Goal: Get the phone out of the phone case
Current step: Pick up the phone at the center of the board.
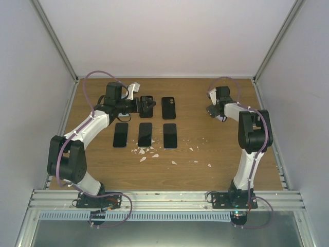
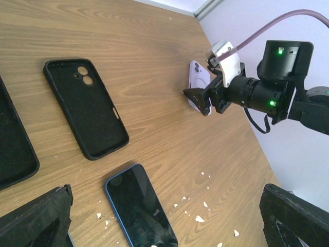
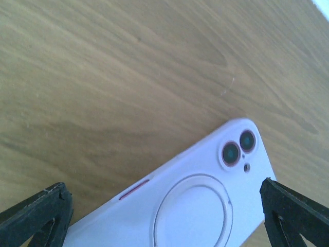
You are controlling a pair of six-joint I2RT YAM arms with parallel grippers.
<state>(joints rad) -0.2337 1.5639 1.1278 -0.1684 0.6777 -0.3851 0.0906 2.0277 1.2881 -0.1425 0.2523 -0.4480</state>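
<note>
2 white arms (image 1: pixel 91 125), black joints (image 1: pixel 67 159), lilac cables (image 1: pixel 96 73), green wrist lights (image 2: pixel 280 51).

1. The left arm (image 1: pixel 90 126) rises from its base, folds at a dark elbow out on its own left side, then reaches forward and inward.
2. Its wrist is turned so that the left tool (image 1: pixel 148 104) points sideways toward the other arm. The jaws are spread wide, with the black fingers (image 2: pixel 36 218) sitting at the two lower corners of the left wrist view.
3. The right arm (image 1: pixel 253 131) stands more upright, with its elbow high and its forearm doubling forward and to the left.
4. The right tool (image 1: pixel 213 109) is angled down and sits low. Its jaws are fully apart, and its fingertips (image 3: pixel 38 211) frame both lower corners of its own view.
5. The two tools are well apart.
</note>
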